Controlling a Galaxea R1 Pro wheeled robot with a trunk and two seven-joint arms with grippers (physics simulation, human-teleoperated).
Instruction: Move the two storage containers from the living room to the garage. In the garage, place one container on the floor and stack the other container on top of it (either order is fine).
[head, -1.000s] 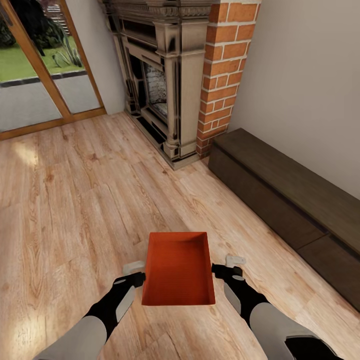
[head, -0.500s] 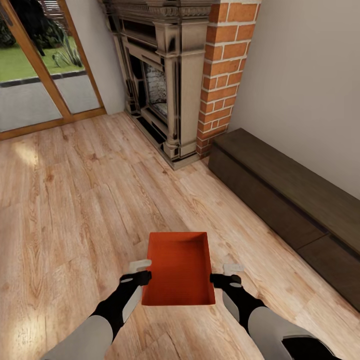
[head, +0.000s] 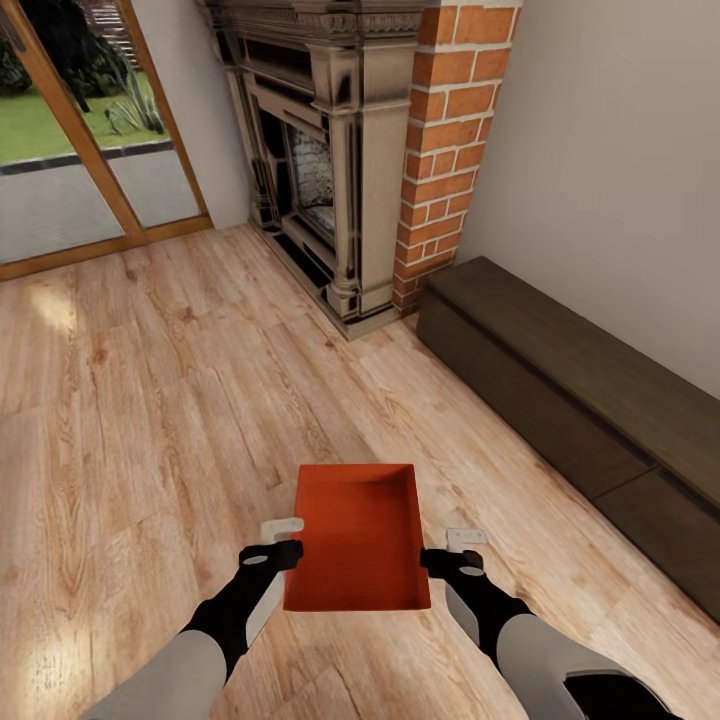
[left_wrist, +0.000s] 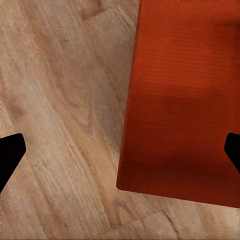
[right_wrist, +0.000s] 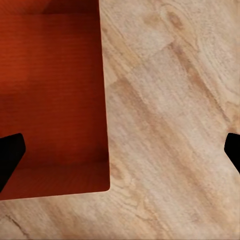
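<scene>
Orange container (head: 358, 538) between open left pincer (head: 283, 539), right pincer (head: 455, 548)

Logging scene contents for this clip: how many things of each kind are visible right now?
Orange-red rectangular plastic storage container: 1
Grippers, the left gripper and the right gripper, each straddling a side wall of the container: 2
Brick fireplace with dark carved surround: 1
Long dark brown low cabinet along the wall: 1
Wood-framed glass door: 1
Total: 6
</scene>
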